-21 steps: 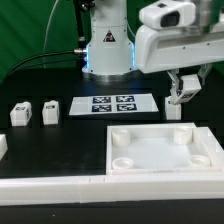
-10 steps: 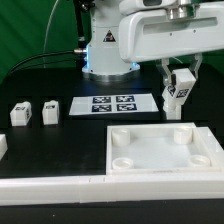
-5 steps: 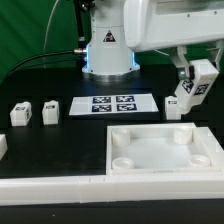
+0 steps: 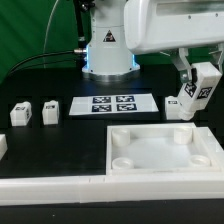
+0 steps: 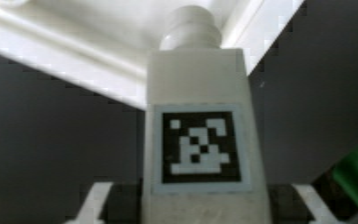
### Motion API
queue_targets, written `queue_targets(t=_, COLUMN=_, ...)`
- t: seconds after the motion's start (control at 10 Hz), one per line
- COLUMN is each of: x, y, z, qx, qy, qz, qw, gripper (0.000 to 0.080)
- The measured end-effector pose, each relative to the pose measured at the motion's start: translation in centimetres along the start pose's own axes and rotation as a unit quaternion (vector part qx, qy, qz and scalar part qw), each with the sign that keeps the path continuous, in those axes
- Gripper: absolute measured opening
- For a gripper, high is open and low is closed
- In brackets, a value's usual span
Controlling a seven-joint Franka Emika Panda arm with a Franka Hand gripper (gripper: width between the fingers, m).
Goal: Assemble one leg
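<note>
My gripper (image 4: 197, 82) is shut on a leg (image 4: 187, 102), a small white post with a black-and-white tag, held tilted just above the far right corner of the large white tray (image 4: 163, 156). In the wrist view the leg (image 5: 202, 120) fills the middle, tag facing the camera, its round peg pointing at the tray's rim (image 5: 87, 50). The fingers (image 5: 101, 200) press its sides. Two more legs (image 4: 21, 114) (image 4: 51, 111) lie at the exterior view's left, and another part (image 4: 3, 146) shows at the left edge.
The marker board (image 4: 113, 104) lies flat behind the tray. A long white rail (image 4: 50, 186) runs along the table's front edge. The robot base (image 4: 108, 45) stands at the back, with black cables beside it.
The gripper has carried the leg from behind the tray toward the exterior view's right, tilting it over the tray's far right corner. It has hardly moved in the last half second.
</note>
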State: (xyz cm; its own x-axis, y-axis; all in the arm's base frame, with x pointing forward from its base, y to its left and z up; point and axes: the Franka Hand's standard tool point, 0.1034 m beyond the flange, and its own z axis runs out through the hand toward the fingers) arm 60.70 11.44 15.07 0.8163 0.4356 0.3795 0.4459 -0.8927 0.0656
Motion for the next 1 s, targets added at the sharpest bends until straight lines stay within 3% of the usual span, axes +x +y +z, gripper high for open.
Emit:
queue_targets(t=0.1, x=-0.5, y=0.4, z=0.1, qx=-0.012, qy=0.031, qz=0.0, qw=0.999, gripper=0.0294)
queue_targets(t=0.2, x=-1.4, y=0.2, z=0.2, qx=-0.005, qy=0.014, qz=0.038, qw=0.999, gripper=0.0294)
queue_targets(t=0.5, x=-1.2, y=0.4, z=0.6, qx=0.023, qy=-0.03, qz=0.118, qw=0.992, gripper=0.0294)
queue_targets(t=0.8, x=-1.1, y=0.7, z=0.9, qx=0.026, qy=-0.027, qz=0.13, qw=0.991, gripper=0.0294)
queue_targets(t=0.9, x=-1.0, y=1.0, z=0.9, qx=0.018, qy=-0.01, qz=0.128, qw=0.992, gripper=0.0294)
queue_targets(t=1.0, x=-1.1, y=0.9, z=1.0, qx=0.019, qy=-0.014, qz=0.128, qw=0.991, gripper=0.0294)
